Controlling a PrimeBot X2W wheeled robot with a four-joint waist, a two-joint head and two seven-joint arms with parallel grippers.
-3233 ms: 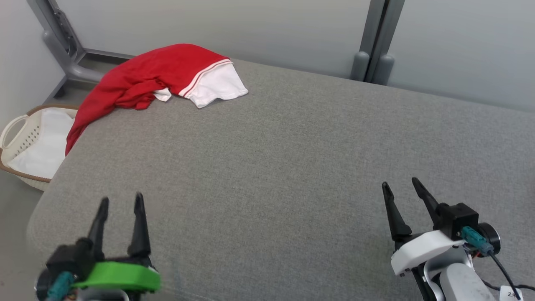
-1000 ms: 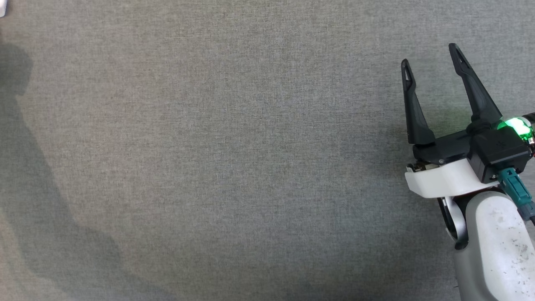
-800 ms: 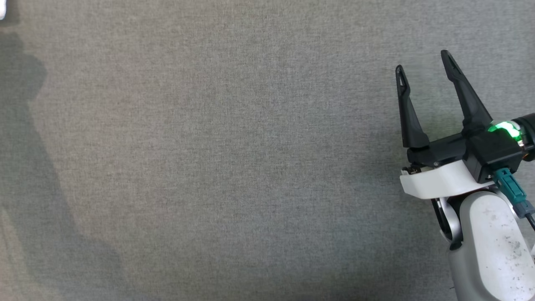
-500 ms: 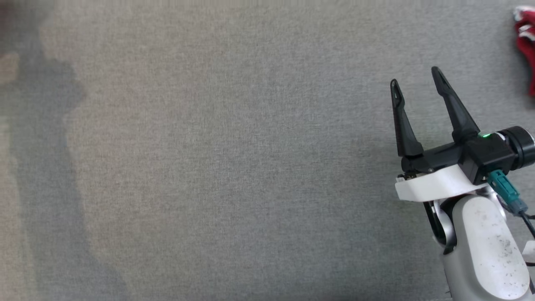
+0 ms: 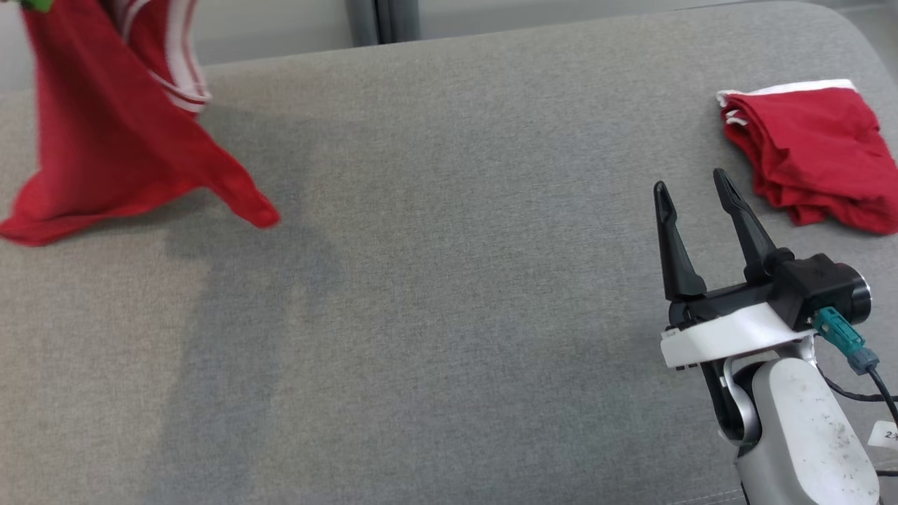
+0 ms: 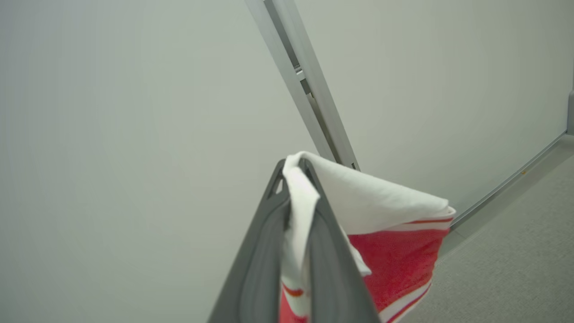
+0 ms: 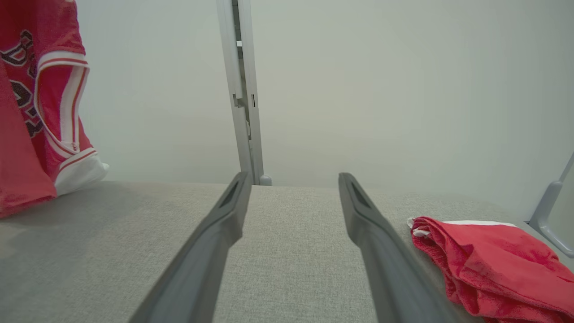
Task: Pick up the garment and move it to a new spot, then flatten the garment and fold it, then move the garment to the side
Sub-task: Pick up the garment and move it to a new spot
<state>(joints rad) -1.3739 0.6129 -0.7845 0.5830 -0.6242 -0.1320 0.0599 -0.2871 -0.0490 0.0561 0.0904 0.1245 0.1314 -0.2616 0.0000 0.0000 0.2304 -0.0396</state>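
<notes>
A folded red pile [image 5: 807,154] lies at 2 o'clock in the head view, just beyond the right gripper [image 5: 690,180], whose fingers are spread wide and hold nothing. The garment [image 5: 105,140] hangs at 10 o'clock, its low end reaching the grey cushion [image 5: 449,294] and its white edge pinched tight in the left gripper [image 6: 293,167]. Behind stand a pale wall [image 7: 381,89] and a grey post [image 7: 242,89].

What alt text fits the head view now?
A red jersey with white-striped trim hangs lifted at the upper left, its lower edge down at the grey padded table. The right pincer sits open and empty at the lower right, and a folded red garment lies near the table's right edge.
</notes>
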